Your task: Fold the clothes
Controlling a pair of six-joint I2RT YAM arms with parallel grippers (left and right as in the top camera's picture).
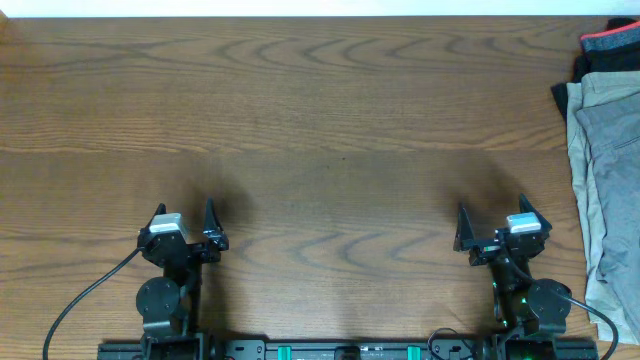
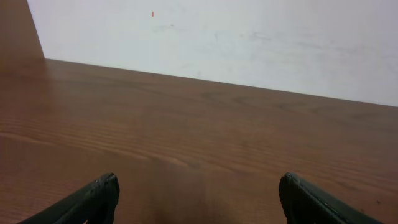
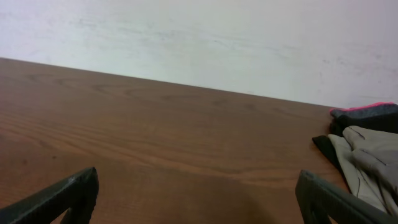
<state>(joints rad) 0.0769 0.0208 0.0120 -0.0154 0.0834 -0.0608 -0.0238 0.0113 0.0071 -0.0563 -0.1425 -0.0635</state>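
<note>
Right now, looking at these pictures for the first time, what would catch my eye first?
The clothes lie heaped at the right edge of the table: pale khaki fabric, with a dark red-banded garment behind it at the far corner. Next come the left end effector and the right end effector, both open and empty, near the front edge.

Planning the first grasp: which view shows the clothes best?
Overhead: the clothes stretch down the frame's right edge, pale garment beside a dark one, partly cut off. The right wrist view catches only a corner of them; the left wrist view shows none.
</note>
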